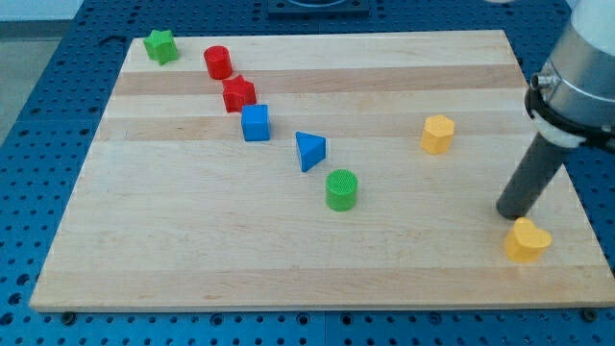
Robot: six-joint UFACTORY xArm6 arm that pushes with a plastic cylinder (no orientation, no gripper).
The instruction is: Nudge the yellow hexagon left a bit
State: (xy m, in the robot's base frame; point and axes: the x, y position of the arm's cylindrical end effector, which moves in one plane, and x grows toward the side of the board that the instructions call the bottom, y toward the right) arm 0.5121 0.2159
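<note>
my tip (507,213), a bare rod holding nothing, rests at 4 o'clock of the yellow hexagon (437,134), beside the yellow heart (528,240).

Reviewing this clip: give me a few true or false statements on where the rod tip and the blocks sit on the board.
1. My tip is beside the yellow heart, near the view's bottom right. True.
2. My tip touches the yellow hexagon. False: the hexagon stands apart, up and to the view's left.
3. The green cylinder lies at the view's top left corner. False: the green star does.
4. The blue cube sits between the red block and the blue triangle. True.
</note>
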